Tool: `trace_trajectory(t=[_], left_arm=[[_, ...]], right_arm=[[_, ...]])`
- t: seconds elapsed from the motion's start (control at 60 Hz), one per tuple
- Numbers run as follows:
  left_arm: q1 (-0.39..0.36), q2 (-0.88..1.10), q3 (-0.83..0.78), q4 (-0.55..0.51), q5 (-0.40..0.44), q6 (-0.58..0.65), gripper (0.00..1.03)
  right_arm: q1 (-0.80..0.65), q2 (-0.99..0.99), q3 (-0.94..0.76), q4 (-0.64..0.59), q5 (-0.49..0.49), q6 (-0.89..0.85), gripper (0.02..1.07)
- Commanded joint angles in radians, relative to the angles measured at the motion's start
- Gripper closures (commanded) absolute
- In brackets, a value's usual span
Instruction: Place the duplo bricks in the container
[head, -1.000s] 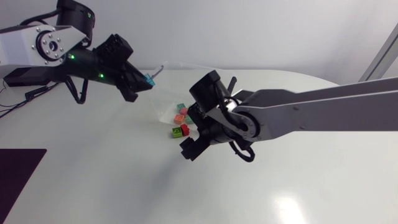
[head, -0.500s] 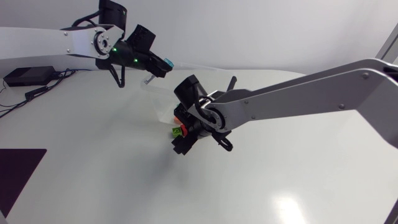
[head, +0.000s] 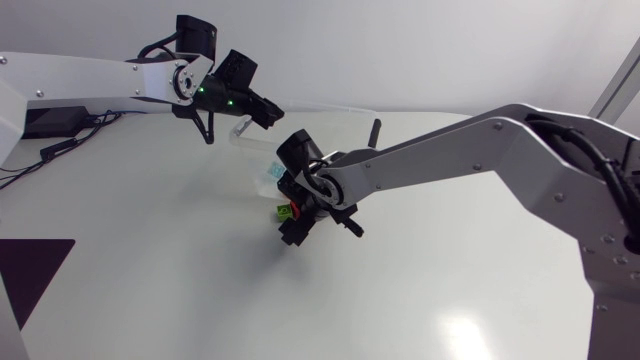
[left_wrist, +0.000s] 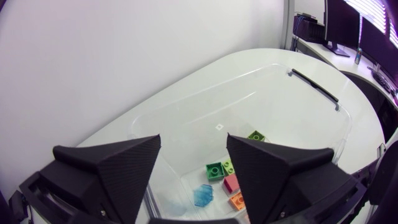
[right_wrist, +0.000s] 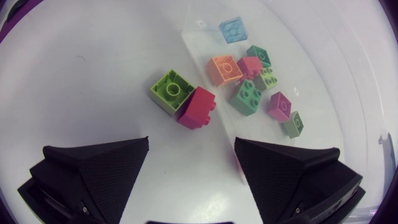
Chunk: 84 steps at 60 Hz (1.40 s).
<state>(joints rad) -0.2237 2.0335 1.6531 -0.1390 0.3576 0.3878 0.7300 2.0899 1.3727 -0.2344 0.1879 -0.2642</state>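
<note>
Duplo bricks (head: 287, 209) sit in the head view as a cluster at the near wall of the clear container (head: 330, 118), toward the table's (head: 150, 270) far edge. Your left claw (head: 266, 112) hangs over the container; your right claw (head: 291, 234) is low beside the cluster.

From the left wrist, you see the left claw (left_wrist: 193, 142) spread wide and empty, with a green brick (left_wrist: 214, 169) and others lying in the container below.

From the right wrist, the right claw (right_wrist: 191, 142) gapes wide, gripping nothing. Ahead of it a lime brick (right_wrist: 171, 90) and a red brick (right_wrist: 196, 107) touch on the table, just outside the container wall; the rest lie inside.
</note>
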Motion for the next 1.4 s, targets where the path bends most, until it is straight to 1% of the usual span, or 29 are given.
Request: trace_trajectory(t=[0.0,0.117,0.333,0.433,0.483,0.617,0.733,0.867,1.05,1.15,1.3,1.333,1.383], left_arm=[[0.012,-0.064,-0.052,0.032,-0.006,-0.026,0.11],[0.020,-0.154,-0.159,0.099,-0.006,-0.024,0.11],[0.043,-0.328,-0.355,0.185,-0.006,-0.018,0.10],[0.058,-0.392,-0.417,0.197,-0.006,-0.018,0.10],[0.069,-0.423,-0.443,0.199,-0.005,-0.021,0.10],[0.093,-0.504,-0.509,0.194,0.006,-0.029,0.09],[0.104,-0.579,-0.581,0.193,0.007,-0.029,0.08],[0.126,-0.645,-0.644,0.194,0.015,-0.033,0.08],[0.158,-0.710,-0.717,0.210,0.017,-0.052,0.08],[0.178,-0.734,-0.748,0.211,0.026,-0.058,0.08],[0.195,-0.757,-0.788,0.216,0.035,-0.059,0.08],[0.199,-0.759,-0.793,0.219,0.037,-0.059,0.08],[0.202,-0.760,-0.796,0.222,0.041,-0.061,0.08]], right_arm=[[-0.012,0.050,0.032,0.015,0.013,-0.032,0.07],[-0.015,0.070,0.054,0.021,0.015,-0.049,0.07],[-0.018,0.101,0.103,0.012,0.018,-0.073,0.07],[-0.012,0.105,0.124,-0.009,0.018,-0.056,0.07],[-0.009,0.107,0.141,-0.039,0.018,-0.035,0.07],[-0.006,0.130,0.218,-0.177,0.005,0.066,0.07],[0.005,0.127,0.241,-0.253,-0.001,0.164,0.07],[0.014,0.136,0.266,-0.306,-0.016,0.252,0.07],[0.017,0.154,0.284,-0.289,-0.018,0.321,0.07],[0.012,0.156,0.279,-0.264,-0.019,0.329,0.07],[0.008,0.167,0.295,-0.270,-0.016,0.353,0.07],[0.006,0.171,0.299,-0.272,-0.016,0.362,0.08],[0.006,0.177,0.307,-0.273,-0.016,0.375,0.12]])
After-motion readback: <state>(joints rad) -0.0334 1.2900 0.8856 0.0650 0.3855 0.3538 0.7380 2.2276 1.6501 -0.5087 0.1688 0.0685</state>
